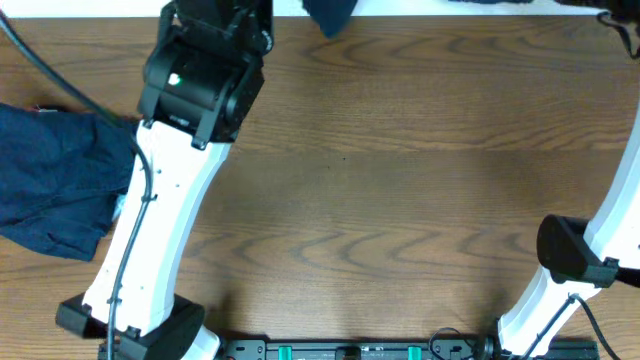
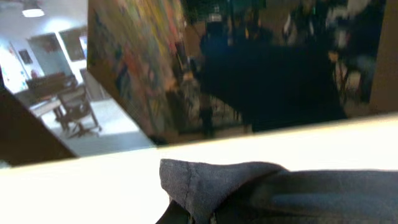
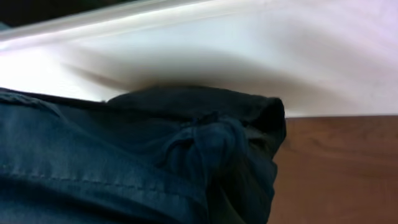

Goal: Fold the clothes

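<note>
Holding navy shorts (image 3: 155, 162) up over the tabletop (image 1: 400, 150), likely for folding, left end effector (image 1: 228, 14) and right end effector (image 1: 622, 25) both gripping them.

wood-grain table (image 1: 400, 180), white strip (image 1: 400, 8) along its far edge, colourful painted wall (image 2: 137, 62), chairs (image 2: 78, 109) beyond

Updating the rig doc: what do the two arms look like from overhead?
Both: white tapered links with black joint housings. Left arm has a green light on its black housing and a black cable along the link. Right arm has a dark lead at its base.
</note>
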Available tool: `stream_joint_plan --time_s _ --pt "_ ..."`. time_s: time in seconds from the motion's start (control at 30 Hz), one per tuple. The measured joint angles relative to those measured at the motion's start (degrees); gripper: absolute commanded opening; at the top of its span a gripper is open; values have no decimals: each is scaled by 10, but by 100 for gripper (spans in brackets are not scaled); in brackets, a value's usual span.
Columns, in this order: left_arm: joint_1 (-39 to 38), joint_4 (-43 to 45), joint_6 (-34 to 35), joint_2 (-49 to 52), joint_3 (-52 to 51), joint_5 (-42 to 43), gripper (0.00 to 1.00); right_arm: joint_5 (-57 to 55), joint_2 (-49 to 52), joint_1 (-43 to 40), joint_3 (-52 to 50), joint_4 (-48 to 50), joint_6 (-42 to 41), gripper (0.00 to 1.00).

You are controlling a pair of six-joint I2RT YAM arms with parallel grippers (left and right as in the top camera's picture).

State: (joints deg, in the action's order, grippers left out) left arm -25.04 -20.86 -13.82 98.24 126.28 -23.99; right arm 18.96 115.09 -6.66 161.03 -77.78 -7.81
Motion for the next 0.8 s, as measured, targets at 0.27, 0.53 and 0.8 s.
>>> stream_joint_plan --time_s 0.27,0.53,0.8 --pt "-2 -235 24 4 4 15 6 -16 2 0 -17 -127 27 1" --pt "-2 -388 48 34 4 51 6 -29 6 3 -135 -194 42 1" --pt "7 -398 49 43 4 55 6 -38 8 32 -299 -162 45 1"
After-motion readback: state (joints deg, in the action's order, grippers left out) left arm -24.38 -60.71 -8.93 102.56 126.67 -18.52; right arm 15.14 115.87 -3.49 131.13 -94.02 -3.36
